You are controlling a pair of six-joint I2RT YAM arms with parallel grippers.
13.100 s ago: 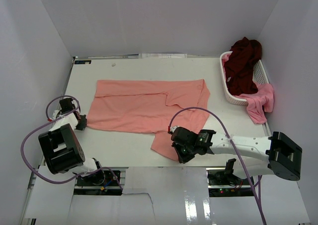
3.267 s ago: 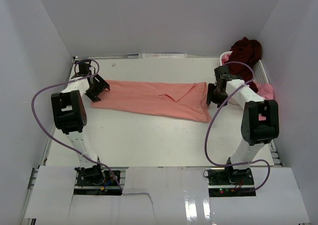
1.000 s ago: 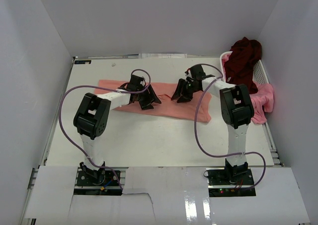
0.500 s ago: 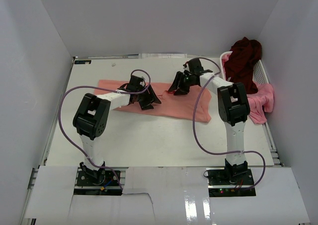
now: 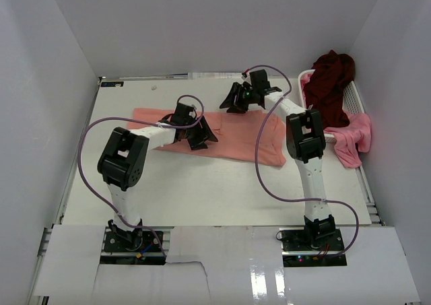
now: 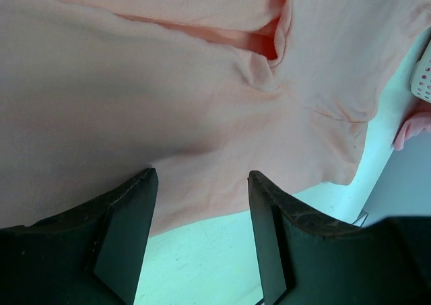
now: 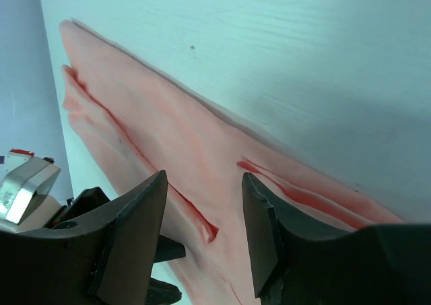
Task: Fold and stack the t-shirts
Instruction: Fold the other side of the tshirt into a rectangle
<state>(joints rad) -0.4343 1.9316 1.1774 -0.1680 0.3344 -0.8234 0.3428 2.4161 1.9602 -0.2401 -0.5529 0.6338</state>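
Left pincer (image 5: 201,136) hovers agape over salmon-pink t-shirt (image 5: 232,143); right pincer (image 5: 234,99) stretches beyond, agape.

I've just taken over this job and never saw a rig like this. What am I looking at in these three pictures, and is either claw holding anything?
These are two white robot arms bolted at the near edge of a table. The wide picture comes from a fixed camera above and behind them; the other two come from a camera on each wrist, looking down at the cloth. On the table lies a salmon-pink t-shirt, folded into a long strip. At the right stands a white basket with a dark maroon shirt piled in it and a brighter pink shirt hanging over its side. The left claw is open over the salmon shirt's middle; the right claw is open near its far edge. Neither holds anything.
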